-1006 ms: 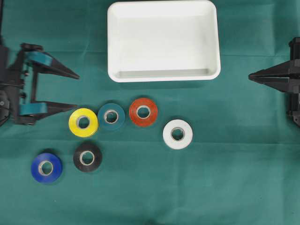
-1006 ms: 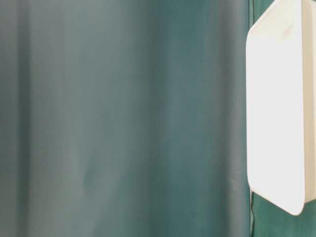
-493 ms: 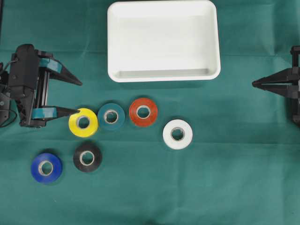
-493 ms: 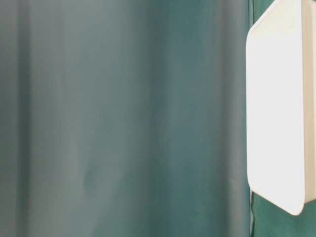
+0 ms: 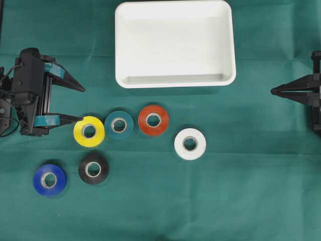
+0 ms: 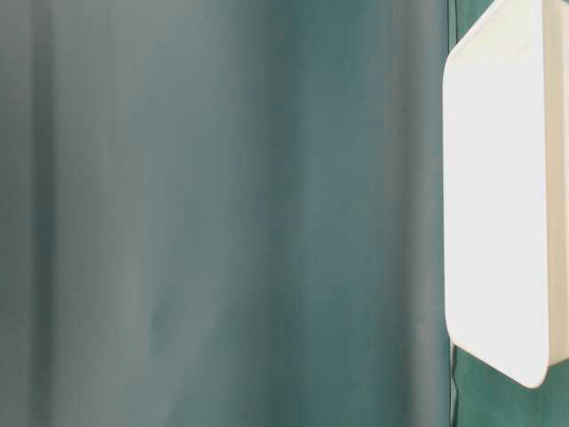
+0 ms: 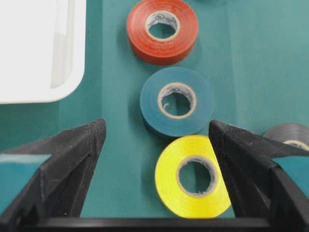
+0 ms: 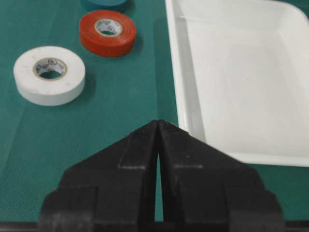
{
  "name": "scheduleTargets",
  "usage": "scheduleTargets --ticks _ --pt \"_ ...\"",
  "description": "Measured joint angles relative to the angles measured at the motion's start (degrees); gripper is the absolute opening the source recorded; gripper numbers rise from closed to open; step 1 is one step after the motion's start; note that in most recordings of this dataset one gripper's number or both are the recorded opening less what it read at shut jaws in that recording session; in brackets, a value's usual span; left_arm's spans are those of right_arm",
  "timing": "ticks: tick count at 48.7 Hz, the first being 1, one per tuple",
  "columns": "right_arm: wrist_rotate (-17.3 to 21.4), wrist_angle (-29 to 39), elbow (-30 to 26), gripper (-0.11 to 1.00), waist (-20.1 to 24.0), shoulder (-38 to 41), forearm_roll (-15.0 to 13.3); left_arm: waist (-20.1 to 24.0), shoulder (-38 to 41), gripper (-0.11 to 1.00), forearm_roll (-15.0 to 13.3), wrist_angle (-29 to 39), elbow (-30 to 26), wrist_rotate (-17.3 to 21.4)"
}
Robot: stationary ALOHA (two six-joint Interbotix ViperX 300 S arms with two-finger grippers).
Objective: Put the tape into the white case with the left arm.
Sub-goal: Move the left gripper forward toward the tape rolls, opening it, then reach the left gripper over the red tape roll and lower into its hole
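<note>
Since a second ago the left gripper (image 5: pixel 83 104) has swung so its body stands over the fingers, and the right gripper (image 5: pixel 272 91) has drawn back toward the right edge; the rolls and the case lie as they did. Far left, the left gripper's teal-banded fingers are spread wide, holding nothing — its nearer fingertip (image 5: pixel 77 118) sits just beside the yellow tape roll (image 5: pixel 89 131); whether they touch I cannot tell. Below lie the blue tape roll (image 5: pixel 49 179) and the black tape roll (image 5: pixel 93 169); rightward come the teal tape roll (image 5: pixel 119 124), the red tape roll (image 5: pixel 153 120) and the white tape roll (image 5: pixel 190 143) — all on the green cloth (image 5: pixel 225 201), outside the white case (image 5: pixel 175 83) at top centre; far right, the right gripper's fingers are pressed together.
</note>
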Motion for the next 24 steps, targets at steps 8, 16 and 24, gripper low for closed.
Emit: scheduleTargets --ticks 8,16,24 --pt "-0.09 -0.09 0.09 -0.09 0.0 -0.09 0.0 0.0 -0.09 1.0 -0.09 0.0 0.0 0.0" --pt "0.0 -0.09 0.35 -0.09 0.09 -0.09 0.0 0.09 0.26 1.0 -0.09 0.0 0.0 -0.18" --pt "0.0 -0.09 0.53 -0.09 0.0 -0.09 -0.09 0.09 1.58 1.0 -0.09 0.0 0.0 -0.09"
